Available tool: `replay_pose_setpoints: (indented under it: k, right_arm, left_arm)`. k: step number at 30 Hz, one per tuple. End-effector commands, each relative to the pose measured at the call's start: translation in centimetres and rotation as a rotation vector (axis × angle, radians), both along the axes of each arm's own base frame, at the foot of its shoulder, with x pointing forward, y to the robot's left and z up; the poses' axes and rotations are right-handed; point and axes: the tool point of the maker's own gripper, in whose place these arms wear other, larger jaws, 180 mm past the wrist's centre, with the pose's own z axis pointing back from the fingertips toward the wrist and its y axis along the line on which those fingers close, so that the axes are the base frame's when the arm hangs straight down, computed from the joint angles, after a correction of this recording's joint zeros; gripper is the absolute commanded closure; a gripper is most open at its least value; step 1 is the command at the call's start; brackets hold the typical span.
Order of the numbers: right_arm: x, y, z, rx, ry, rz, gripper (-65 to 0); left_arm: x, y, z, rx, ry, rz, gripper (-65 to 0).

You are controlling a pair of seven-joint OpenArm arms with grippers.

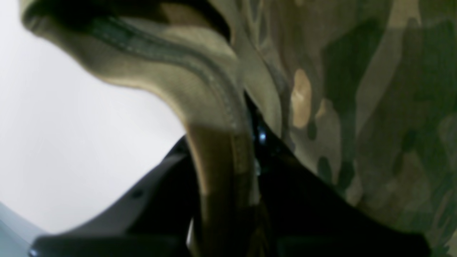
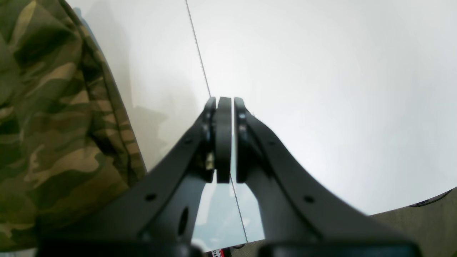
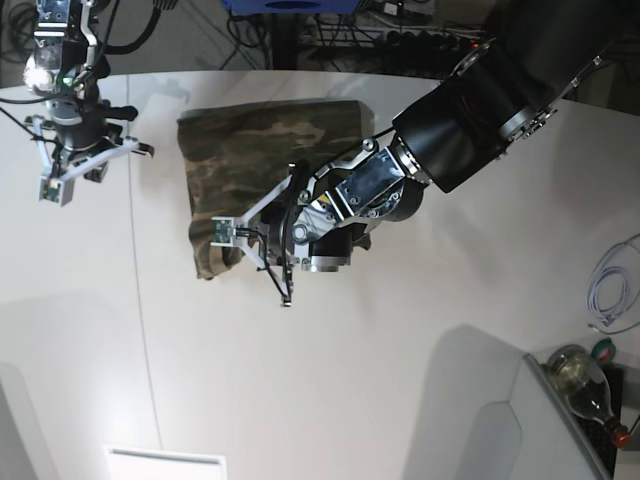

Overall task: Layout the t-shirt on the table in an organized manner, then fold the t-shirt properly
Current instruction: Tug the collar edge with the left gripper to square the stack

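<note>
Left wrist view shows my left claw (image 1: 228, 157) clamped on the t-shirt (image 3: 268, 150) collar, I judge for folding it across the worktop (image 3: 400, 330), while my right claw (image 2: 224, 139) hangs closed, empty.

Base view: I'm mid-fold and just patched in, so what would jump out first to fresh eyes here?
The camouflage t-shirt lies partly folded at the middle of the white table, with the big left arm reaching across it. The left gripper sits at the shirt's near edge, its jaws shut on the tan collar in the left wrist view. The right gripper hangs apart beside the shirt, jaws shut on nothing.
</note>
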Motion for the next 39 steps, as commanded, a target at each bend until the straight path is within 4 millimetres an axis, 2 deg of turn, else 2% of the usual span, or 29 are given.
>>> replay_pose_setpoints:
  k: [1,3,5,10,14,20,39]
  right_arm:
    - [0.5,-0.5,0.9,-0.021,-0.036,-0.002,-0.8]
    - [0.5,-0.5,0.8,-0.020,-0.034,-0.002,-0.8]
    - [0.5,-0.5,0.8,-0.020,-0.034,-0.002,-0.8]
    - [0.5,-0.5,0.8,-0.020,-0.033,-0.002,-0.8]
    - [0.5,-0.5,0.8,-0.021,-0.033,-0.002,-0.8]
    - [0.5,-0.5,0.8,-0.021,-0.033,-0.002,-0.8]
    - [1.0,-0.5,1.1,-0.021,-0.045,-0.002,-0.8]
  left_arm:
    - [1.5,-1.2,1.8,-0.037,-0.046,-0.006,0.0]
    - [1.5,-1.6,2.0,-0.047,-0.048,-0.011,0.0]
    - [1.4,-2.8,2.4,-0.091,-0.050,-0.033,0.0]
    - [1.3,-3.3,2.4,-0.075,-0.080,-0.070,0.0]
    - [0.2,-3.1,1.9,-0.042,-0.032,-0.134,0.0]
    - [-0.1,-3.1,1.8,-0.038,-0.022,-0.141,0.0]
    - [0.4,-3.0,2.1,-0.037,-0.030,-0.136,0.0]
